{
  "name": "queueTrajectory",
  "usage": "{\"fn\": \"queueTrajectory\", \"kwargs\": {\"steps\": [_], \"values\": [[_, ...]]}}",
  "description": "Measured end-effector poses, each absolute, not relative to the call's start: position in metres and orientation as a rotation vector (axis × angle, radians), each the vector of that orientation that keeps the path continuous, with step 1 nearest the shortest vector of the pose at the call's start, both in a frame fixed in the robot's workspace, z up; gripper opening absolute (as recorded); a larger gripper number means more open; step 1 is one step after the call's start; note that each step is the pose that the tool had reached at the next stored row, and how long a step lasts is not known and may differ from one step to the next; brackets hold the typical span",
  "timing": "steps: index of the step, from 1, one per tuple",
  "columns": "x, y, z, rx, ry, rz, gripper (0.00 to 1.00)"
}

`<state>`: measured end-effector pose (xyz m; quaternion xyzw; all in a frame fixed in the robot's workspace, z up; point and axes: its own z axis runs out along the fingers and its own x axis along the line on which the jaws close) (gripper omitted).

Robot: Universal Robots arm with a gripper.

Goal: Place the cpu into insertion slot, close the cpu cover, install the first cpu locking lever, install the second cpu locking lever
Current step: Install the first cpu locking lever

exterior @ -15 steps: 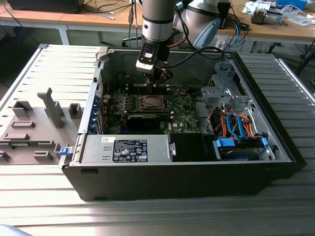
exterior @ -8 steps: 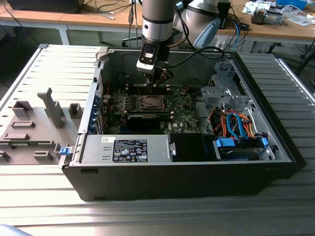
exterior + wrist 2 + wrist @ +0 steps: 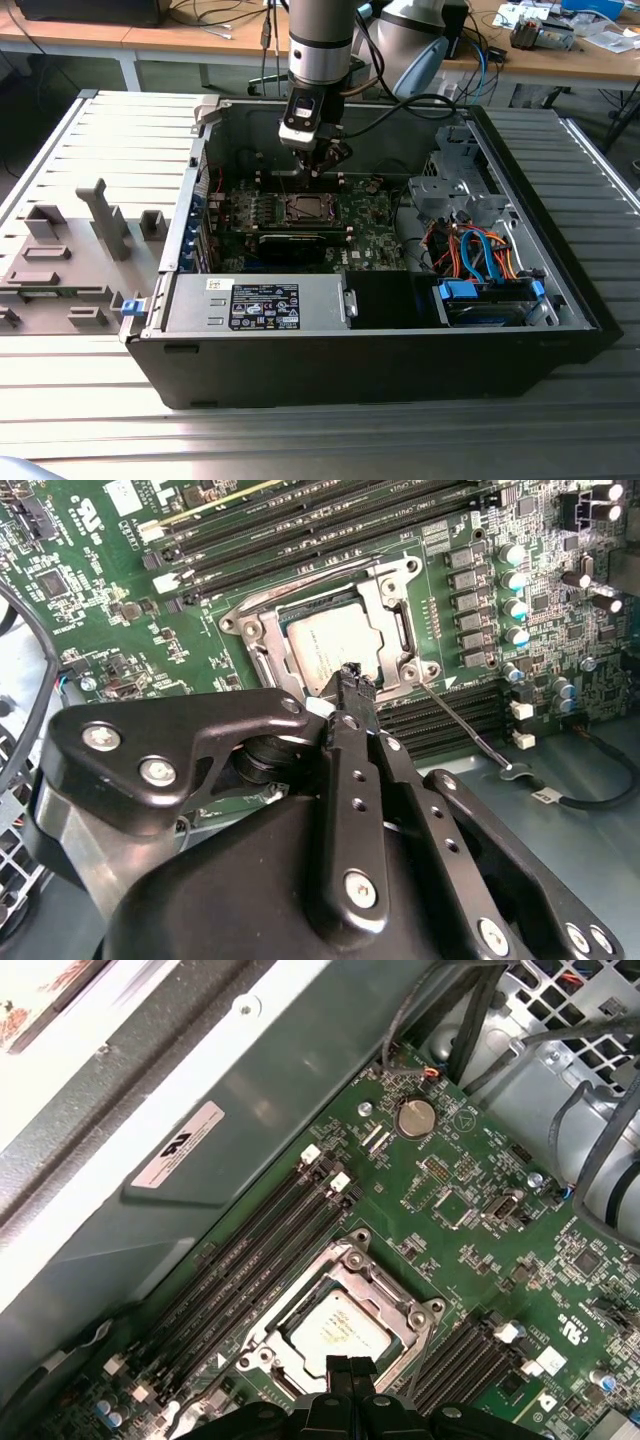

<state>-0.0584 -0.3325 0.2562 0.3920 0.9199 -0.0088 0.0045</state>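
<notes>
Gripper [image 3: 349, 1368] fingertips pressed together, overlapping one edge of chip [image 3: 328, 1326]. Chip lies flat inside window of metal cover [image 3: 392, 1286]; cover down on green board [image 3: 395, 1185]. Long black memory slots [image 3: 250, 1258] flank cover. Coin battery [image 3: 417, 1116] near grey case wall [image 3: 300, 1070].

Bright light glares off the slatted table [image 3: 300, 440], while the computer case [image 3: 350, 372] lies shaded inside.

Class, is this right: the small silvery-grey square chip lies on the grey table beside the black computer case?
No: the small silvery-grey square chip sits in the metal-rimmed socket inside the black computer case; the second wrist view shows it.
</notes>
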Motion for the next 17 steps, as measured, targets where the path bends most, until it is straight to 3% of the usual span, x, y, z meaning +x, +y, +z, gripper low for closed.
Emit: {"fn": "queueTrajectory", "kwargs": {"steps": [17], "values": [[-0.0584,-0.3325,0.2562,1.165,2.907,-0.027,0.11]]}}
